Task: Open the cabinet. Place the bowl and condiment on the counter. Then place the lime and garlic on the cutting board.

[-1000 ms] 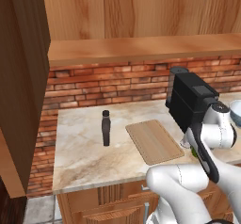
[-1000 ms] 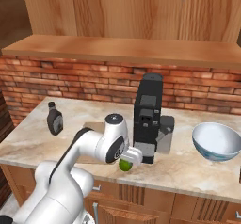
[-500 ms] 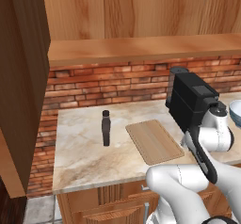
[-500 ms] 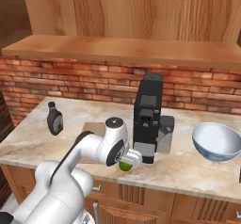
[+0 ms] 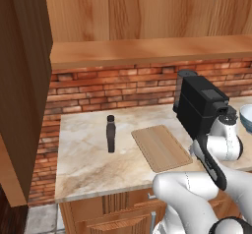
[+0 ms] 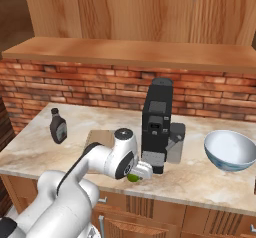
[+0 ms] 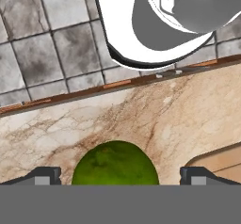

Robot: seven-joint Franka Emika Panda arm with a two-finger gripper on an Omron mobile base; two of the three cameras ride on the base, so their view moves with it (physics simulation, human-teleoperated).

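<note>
The step in hand looks like picking up the small bright green ball of a lime [image 7: 115,164] for the cutting board. In the hand view the lime sits low in the centre of the frame on the beige-cream marble-look counter [image 7: 56,133], between the two dark finger tips of the hand [image 7: 120,176], which stand wide apart on either side of it and grip nothing. In the right base view the lime [image 6: 133,177] shows as a green sliver under the white wrist, lower centre of the frame, just in front of the tall black coffee machine [image 6: 157,124].

The flat light-wood cutting board [image 5: 160,147] lies in the middle of the left base view and is bare. The slim dark brown condiment bottle [image 5: 111,133] stands to its left, and the white bowl with the pale blue-grey inside [image 6: 230,149] rests at the right of the right base view (both already on the counter).

Next, I judge, the fingers should close on the lime, then lift and carry it to the board; being round, it may roll if nudged off-centre.
</note>
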